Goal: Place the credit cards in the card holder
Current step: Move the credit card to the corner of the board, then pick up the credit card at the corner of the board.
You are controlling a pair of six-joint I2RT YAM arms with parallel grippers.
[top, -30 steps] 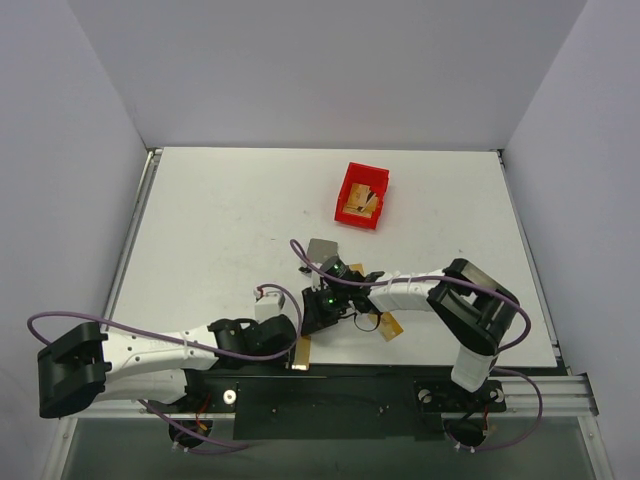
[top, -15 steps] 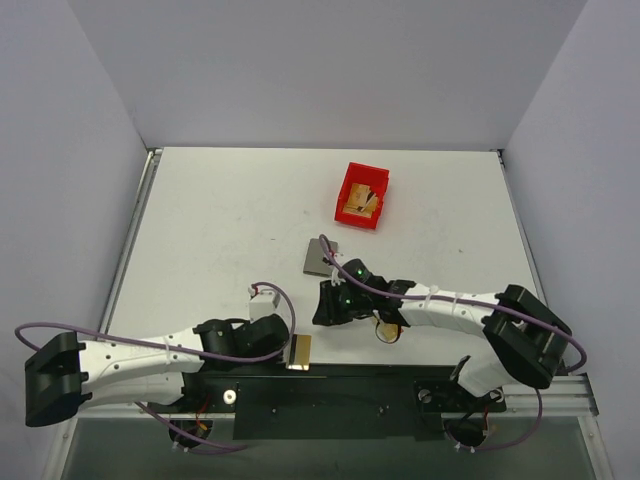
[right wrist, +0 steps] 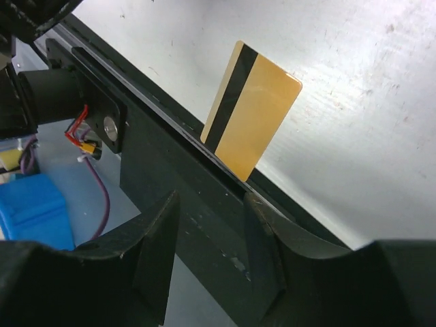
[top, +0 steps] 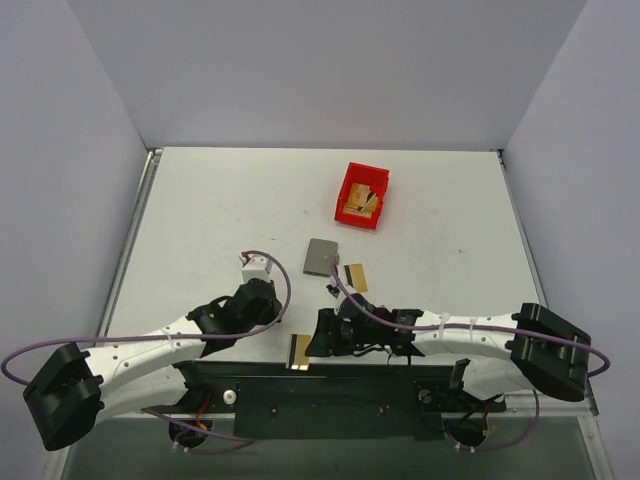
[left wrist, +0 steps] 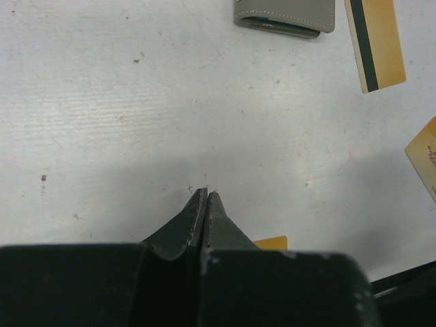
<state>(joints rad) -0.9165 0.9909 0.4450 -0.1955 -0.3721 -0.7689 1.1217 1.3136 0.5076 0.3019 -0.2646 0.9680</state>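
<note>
The grey card holder [top: 322, 257] lies closed mid-table and shows in the left wrist view [left wrist: 286, 15]. A gold card with a black stripe [top: 354, 277] lies just to its right, also in the left wrist view [left wrist: 375, 41]. A second striped card [top: 299, 351] lies at the table's front edge, overhanging the black rail [right wrist: 252, 109]. Another card's corner shows in the left wrist view [left wrist: 426, 163]. My left gripper [top: 262, 300] [left wrist: 206, 192] is shut and empty, low over bare table short of the holder. My right gripper [top: 316, 342] [right wrist: 211, 201] is open and empty, over the rail beside the front-edge card.
A small red bin [top: 361, 195] with tan pieces inside stands behind the holder. The black rail [top: 330, 385] runs along the table's front edge. Purple cables loop off both arms. Grey walls close in the table's sides and back.
My left gripper has left the front-edge card and swung up and back. My right gripper has risen and part opened near that card, uncovering more of the holder and the striped card beside it.
</note>
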